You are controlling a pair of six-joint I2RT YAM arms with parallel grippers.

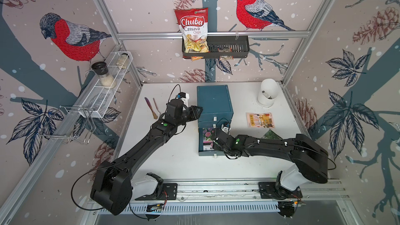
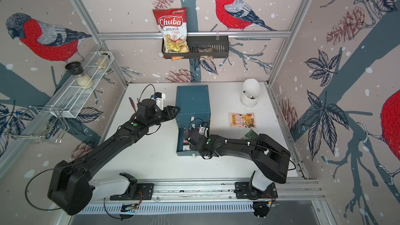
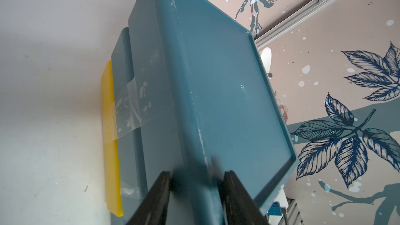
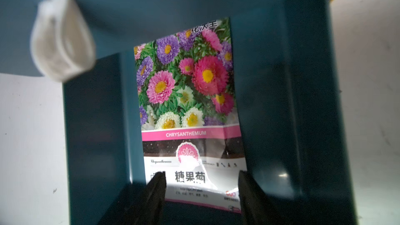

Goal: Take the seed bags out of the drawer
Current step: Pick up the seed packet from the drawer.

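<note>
— Fingers [image 4: 155, 191] of the right gripper [image 4: 201, 176] fill the near edge of its wrist view, spread apart with nothing between them. Beneath them the flower packet [image 4: 188, 109] lies flat on the floor of the open drawer [image 4: 93, 126].

— And the other seed bags?

— Both out, I'd say. In a top view the striped packet [image 1: 259, 120] lies on the tabletop [image 1: 173, 161] near the cabinet [image 1: 214, 100], and the green packet [image 1: 271, 135] is close by, half hidden by the right arm.

— So this is the last pick. What about the left gripper [image 3: 198, 174]?

— Its jaws straddle the cabinet's upper edge. Whether they pinch it I cannot tell; it looks like bracing.

— Next move, then?

— Lower the right gripper onto the packet's near edge. Flat film gives little to bite, so catch the edge, close, and lift clear of the drawer walls.
</note>
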